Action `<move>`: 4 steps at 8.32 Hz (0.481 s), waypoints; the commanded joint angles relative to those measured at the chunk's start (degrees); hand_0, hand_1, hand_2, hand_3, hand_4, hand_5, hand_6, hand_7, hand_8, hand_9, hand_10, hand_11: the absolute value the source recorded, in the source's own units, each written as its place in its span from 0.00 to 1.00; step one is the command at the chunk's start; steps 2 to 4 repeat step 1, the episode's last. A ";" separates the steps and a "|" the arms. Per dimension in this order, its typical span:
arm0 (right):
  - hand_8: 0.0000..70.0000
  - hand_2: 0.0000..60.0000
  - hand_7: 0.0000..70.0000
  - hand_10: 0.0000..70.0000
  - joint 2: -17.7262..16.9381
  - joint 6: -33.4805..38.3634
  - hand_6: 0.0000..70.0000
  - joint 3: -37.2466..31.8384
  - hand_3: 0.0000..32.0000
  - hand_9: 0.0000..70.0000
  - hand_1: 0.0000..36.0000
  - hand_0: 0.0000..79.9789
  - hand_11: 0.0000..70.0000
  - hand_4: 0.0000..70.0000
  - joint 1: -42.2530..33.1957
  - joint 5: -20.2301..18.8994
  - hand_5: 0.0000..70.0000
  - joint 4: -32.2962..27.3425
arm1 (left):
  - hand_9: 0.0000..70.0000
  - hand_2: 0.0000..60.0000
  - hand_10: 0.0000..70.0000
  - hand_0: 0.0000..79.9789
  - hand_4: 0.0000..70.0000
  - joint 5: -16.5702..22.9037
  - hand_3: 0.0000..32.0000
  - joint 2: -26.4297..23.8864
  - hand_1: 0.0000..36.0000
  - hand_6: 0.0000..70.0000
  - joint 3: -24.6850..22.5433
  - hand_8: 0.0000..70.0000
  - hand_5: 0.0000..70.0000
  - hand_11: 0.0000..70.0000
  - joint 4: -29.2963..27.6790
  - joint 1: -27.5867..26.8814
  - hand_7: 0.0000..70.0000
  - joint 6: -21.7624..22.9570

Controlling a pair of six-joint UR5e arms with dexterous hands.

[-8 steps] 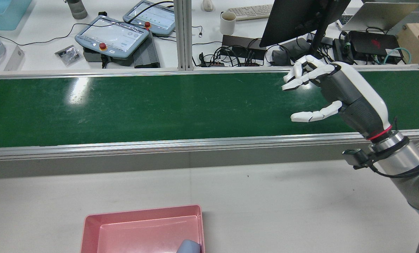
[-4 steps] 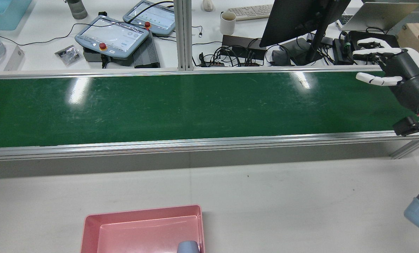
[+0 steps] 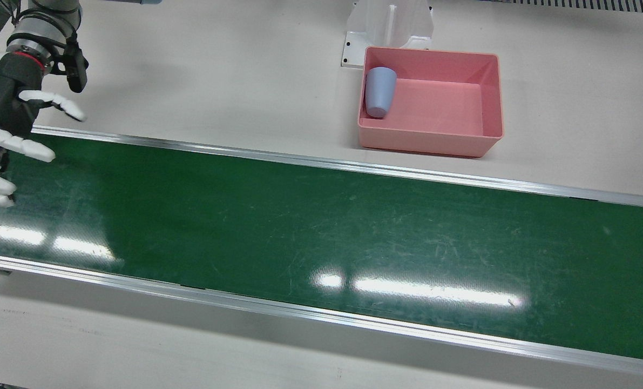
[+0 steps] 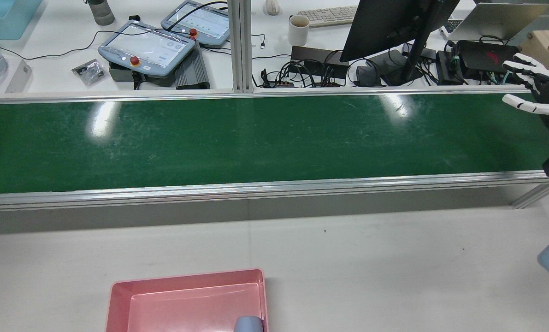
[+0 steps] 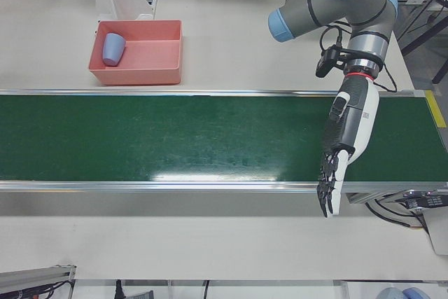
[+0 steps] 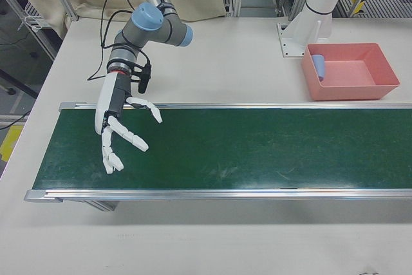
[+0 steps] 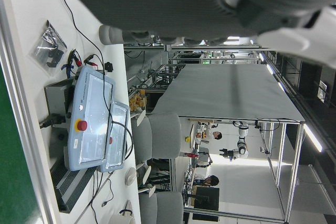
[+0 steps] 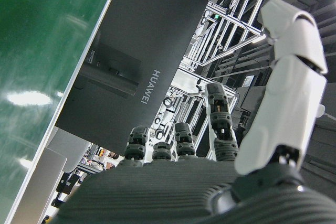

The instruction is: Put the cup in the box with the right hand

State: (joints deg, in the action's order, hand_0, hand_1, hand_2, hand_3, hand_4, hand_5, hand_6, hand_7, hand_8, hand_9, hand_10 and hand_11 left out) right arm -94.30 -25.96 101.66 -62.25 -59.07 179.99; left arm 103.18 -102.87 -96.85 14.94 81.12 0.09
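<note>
A pale blue cup point(image 3: 379, 92) lies on its side in the pink box point(image 3: 429, 141), against the box wall nearest the white pedestal; the rear view shows only the cup's edge point(image 4: 249, 324) at the bottom. My right hand point(image 3: 2, 135) hovers open over the far end of the green belt, fingers spread, holding nothing, far from the box point(image 6: 351, 91). In the rear view this hand point(image 4: 534, 87) is at the right edge. My left hand point(image 5: 346, 145) stretches flat and open over the other end of the belt, also with nothing in it.
The green conveyor belt point(image 3: 321, 227) with aluminium rails runs across the station. A white pedestal point(image 3: 388, 24) stands right behind the box. Beyond the belt are teach pendants point(image 4: 147, 46), a mug point(image 4: 298, 30), a monitor point(image 4: 385, 27) and cables.
My right hand has swung from above the belt's right part out to the right edge of the rear view, staying open. The cup has rolled slightly in the box; the box has not moved.
</note>
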 commanded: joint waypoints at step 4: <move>0.00 0.16 0.00 0.04 0.17 0.38 0.00 -0.50 1.00 0.02 0.47 0.61 0.09 0.00 -0.33 -0.43 0.09 -0.17 | 0.00 0.00 0.00 0.00 0.00 0.00 0.00 -0.05 0.00 0.00 0.00 0.00 0.00 0.00 0.01 0.00 0.00 0.00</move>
